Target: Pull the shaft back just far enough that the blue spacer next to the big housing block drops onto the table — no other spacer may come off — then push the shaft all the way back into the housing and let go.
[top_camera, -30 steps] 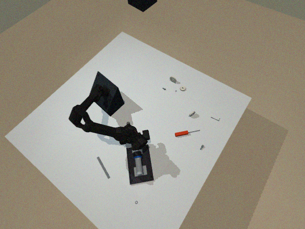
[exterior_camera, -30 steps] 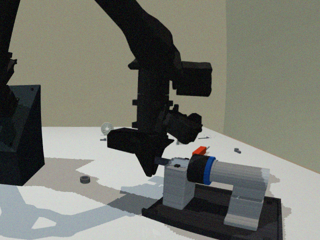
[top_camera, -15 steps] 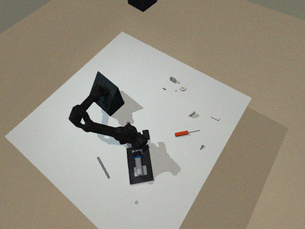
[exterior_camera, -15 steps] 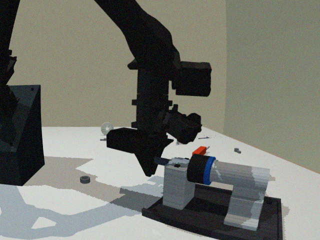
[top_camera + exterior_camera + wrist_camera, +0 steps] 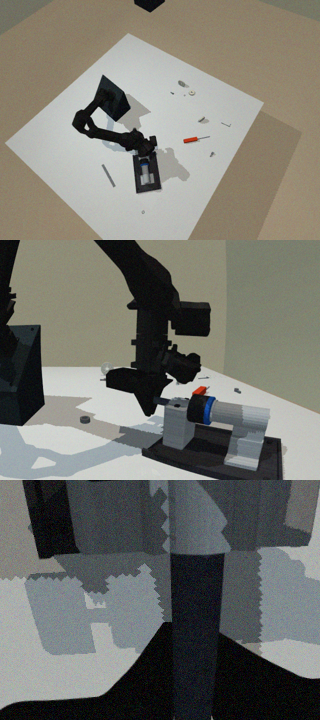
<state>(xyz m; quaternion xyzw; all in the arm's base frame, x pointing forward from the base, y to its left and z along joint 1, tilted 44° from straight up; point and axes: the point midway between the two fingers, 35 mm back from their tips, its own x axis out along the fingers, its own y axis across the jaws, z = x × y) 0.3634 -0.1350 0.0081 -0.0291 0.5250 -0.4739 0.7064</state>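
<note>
Shaft point(image 5: 160, 400) point(image 5: 197, 590) has its dark end clamped in the gripper point(image 5: 144, 149) point(image 5: 149, 410) point(image 5: 181, 629), on the far side of the smaller grey block point(image 5: 174, 427) point(image 5: 120, 530) from the housing block point(image 5: 146, 178) point(image 5: 240, 413). Just beside the housing block, 1 blue spacer point(image 5: 144, 164) point(image 5: 208, 411) sits off the table, with black spacer material point(image 5: 143, 161) point(image 5: 196, 407) against its other side. 1 red-handled screwdriver point(image 5: 190, 140) point(image 5: 199, 390) lies well apart from the housing block.

Screwdriver point(image 5: 190, 140) point(image 5: 199, 390) beyond base plate point(image 5: 148, 189) point(image 5: 206, 464); on that plate, housing block point(image 5: 146, 178) point(image 5: 241, 444) and upright support point(image 5: 174, 426).
</note>
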